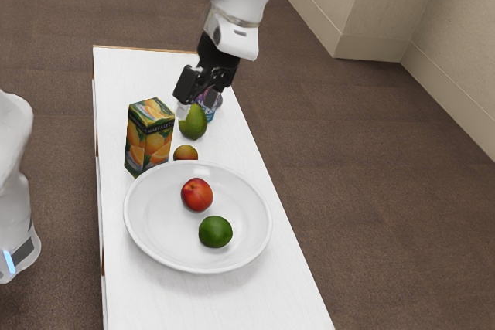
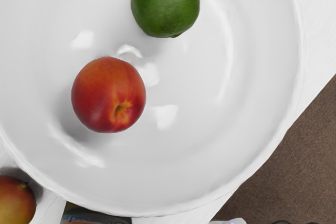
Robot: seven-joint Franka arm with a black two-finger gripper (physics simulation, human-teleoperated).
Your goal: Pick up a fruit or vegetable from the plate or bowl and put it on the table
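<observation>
The smooth white table (image 1: 139, 299) carries a glossy, round white plate (image 1: 158, 222) below the black two-finger claw (image 1: 197, 105). The claw's fingers stand apart, gripping nothing. A smooth red-orange nectarine (image 1: 196, 195) and, farther from the claw, a rounded green lime (image 1: 216, 232) sit on the plate.

White surface (image 1: 282, 291), one. Round white plate (image 1: 165, 222), one. Fruit, four pieces in all: the plate holds two, namely one red nectarine (image 1: 197, 195) and one dark green lime (image 1: 215, 233); outside the plate stand two more, namely one larger green fruit (image 1: 192, 124) and one small red-and-yellow fruit (image 1: 186, 154). Carton (image 1: 148, 141) printed with oranges, one. Patterned container (image 1: 209, 116), partly hidden, one; its exact kind is unclear.
</observation>
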